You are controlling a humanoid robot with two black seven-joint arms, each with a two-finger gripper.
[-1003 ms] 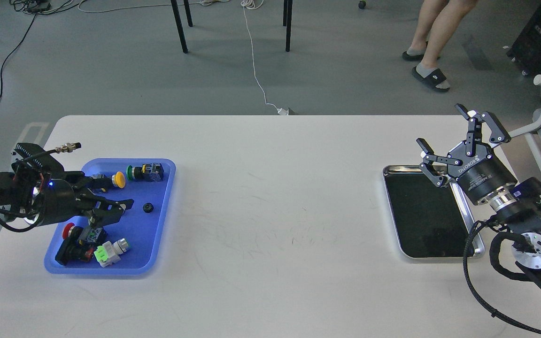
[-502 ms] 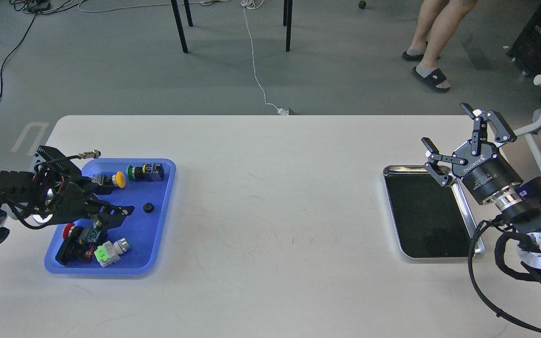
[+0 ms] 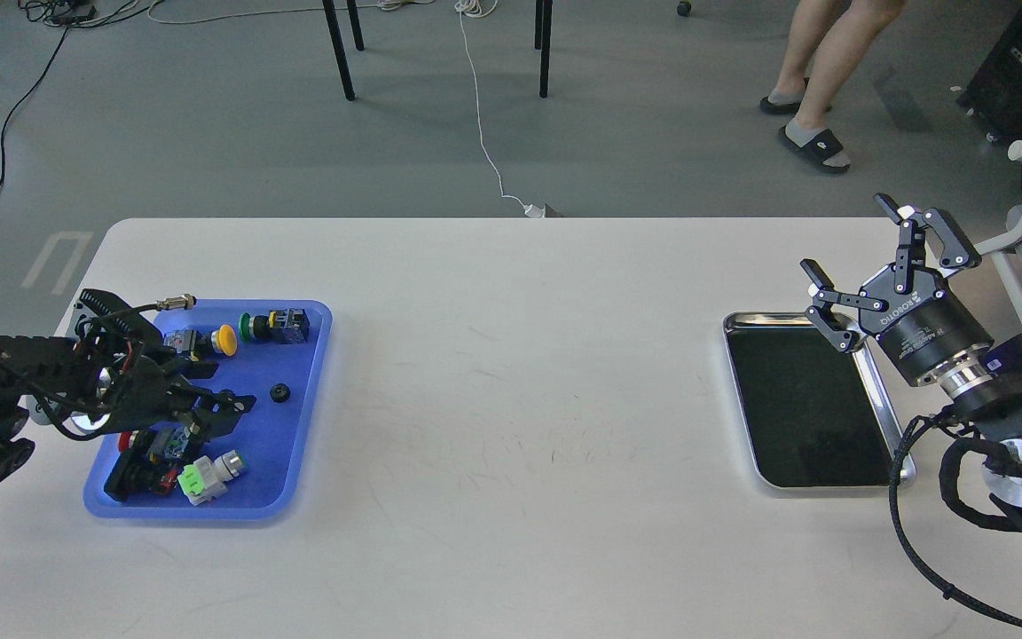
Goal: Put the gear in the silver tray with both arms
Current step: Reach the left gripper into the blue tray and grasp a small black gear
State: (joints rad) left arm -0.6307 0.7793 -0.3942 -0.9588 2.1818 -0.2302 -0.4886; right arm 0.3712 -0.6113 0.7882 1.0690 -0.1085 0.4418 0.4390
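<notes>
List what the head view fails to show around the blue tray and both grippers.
- Left gripper: dark, fingers merge; open or shut unclear.
- Parts beneath it in the blue tray: partly covered.
- Gear: too small for teeth.
- Silver tray: far right corner hidden behind the right gripper.

Single head view, looking forward and down over white table (image 3: pixel 511 399). Left arm enters at left edge, right arm at right. Floor visible beyond far edge.

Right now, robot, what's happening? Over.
Left gripper over blue tray, state unclear. Right gripper open, empty. Gear not yet grasped. Silver tray bare.
</notes>
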